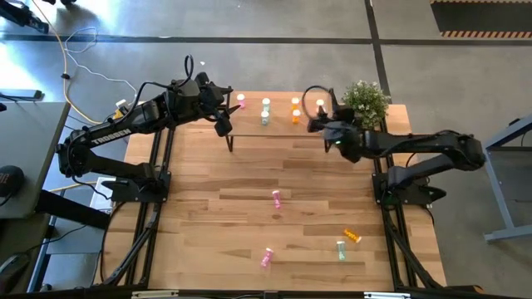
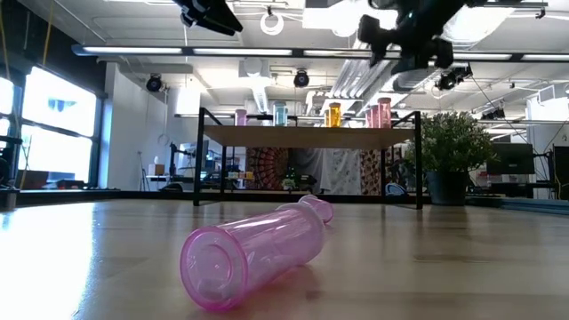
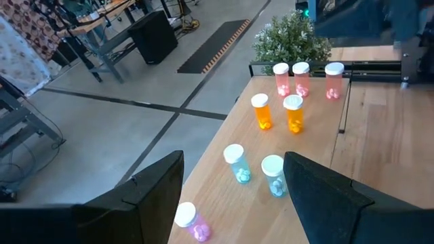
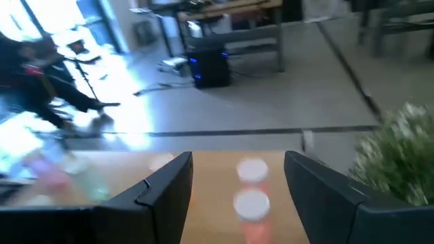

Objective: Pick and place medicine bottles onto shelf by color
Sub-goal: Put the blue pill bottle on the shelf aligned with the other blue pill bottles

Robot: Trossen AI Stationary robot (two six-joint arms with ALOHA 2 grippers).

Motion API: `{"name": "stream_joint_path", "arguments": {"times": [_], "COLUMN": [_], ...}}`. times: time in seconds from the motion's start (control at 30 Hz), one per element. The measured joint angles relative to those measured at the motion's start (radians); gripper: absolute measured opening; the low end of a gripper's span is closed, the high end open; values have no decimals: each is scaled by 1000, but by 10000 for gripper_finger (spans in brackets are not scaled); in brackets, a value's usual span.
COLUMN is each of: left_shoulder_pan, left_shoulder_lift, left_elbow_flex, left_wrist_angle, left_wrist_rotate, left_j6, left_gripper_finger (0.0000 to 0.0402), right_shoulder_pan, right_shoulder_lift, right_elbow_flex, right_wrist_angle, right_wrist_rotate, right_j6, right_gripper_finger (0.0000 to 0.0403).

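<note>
While both grippers hover empty with jaws apart over the shelf [image 1: 274, 124] at the table's far edge, the right gripper [image 1: 314, 124] hangs just above the red bottles [image 4: 252, 183] and could topple them when pulling away; four loose bottles [image 1: 277, 199] lie toward the table's near edge.

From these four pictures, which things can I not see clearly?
- High view: the shelf top under the right gripper is covered by the arm.
- Low view: the loose bottle behind the pink bottle is partly hidden by it.
- Right wrist view: the capped bottles are blurred, so their colour is uncertain.
</note>
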Motion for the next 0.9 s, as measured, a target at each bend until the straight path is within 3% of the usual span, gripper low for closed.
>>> {"name": "stream_joint_path", "arguments": {"times": [0.17,0.4,0.6,0.73,0.9], "left_shoulder_pan": [0,0,0,-7,-35], "left_shoulder_lift": [0,0,0,0,0], "left_elbow_flex": [0,0,0,0,0], "left_wrist_angle": [0,-5,-78,-111,-131], "left_wrist_rotate": [9,96,136,133,130], "left_j6": [-44,-180,-314,-363,-376], "left_gripper_finger": [245,245,245,245,245], "right_shoulder_pan": [-1,-70,-148,-166,-143], "right_shoulder_lift": [-119,-265,-262,-219,-196], "right_elbow_flex": [0,86,331,455,480], "right_wrist_angle": [57,-25,-430,-710,-892], "right_wrist_rotate": [-141,-496,-847,-988,-1138], "right_j6": [-213,-379,-359,-215,-114], "right_gripper_finger": [225,225,224,224,224]}}
